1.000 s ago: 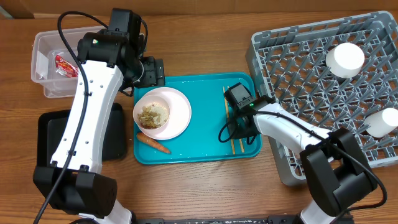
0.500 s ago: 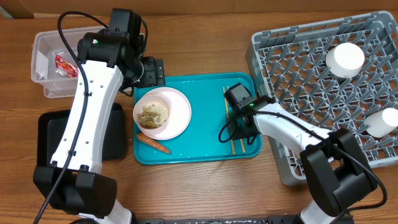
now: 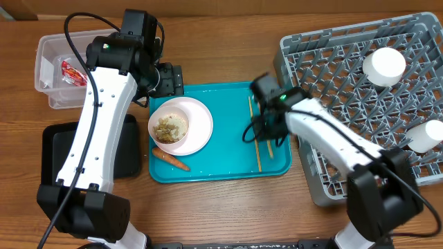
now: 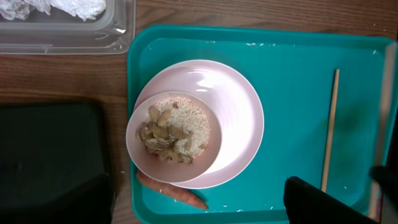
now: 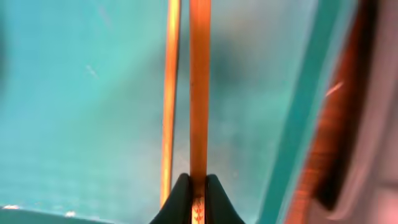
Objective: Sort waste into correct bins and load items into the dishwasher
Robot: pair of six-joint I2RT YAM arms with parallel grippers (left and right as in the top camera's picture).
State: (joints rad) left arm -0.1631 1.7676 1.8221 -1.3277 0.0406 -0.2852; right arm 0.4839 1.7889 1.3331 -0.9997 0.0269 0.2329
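Note:
My right gripper (image 5: 199, 186) is shut on one wooden chopstick (image 5: 199, 93), which runs straight out from its fingertips over the teal tray. The other chopstick (image 5: 170, 99) lies just to its left on the tray, also seen from overhead (image 3: 258, 149). In the overhead view the right gripper (image 3: 266, 128) is blurred, beside the grey dish rack (image 3: 332, 76). My left gripper (image 3: 166, 79) hangs open with nothing in it above the tray's far left corner. Below it are the white plate (image 4: 239, 124), a bowl of food scraps (image 4: 171, 134) and the carrot (image 4: 180, 194).
The clear tub (image 3: 48, 52) at the far left holds a red wrapper (image 3: 72, 72) and white tissue (image 4: 62, 7). A black tray (image 3: 59, 149) sits in front of it. Two white cups (image 3: 384, 66) (image 3: 423, 135) stand in the dish rack. The teal tray (image 3: 221, 162) lies mid-table.
The right gripper has closed on one chopstick and moved it toward the far side of the tray; the arm is blurred with motion. The left arm has not moved.

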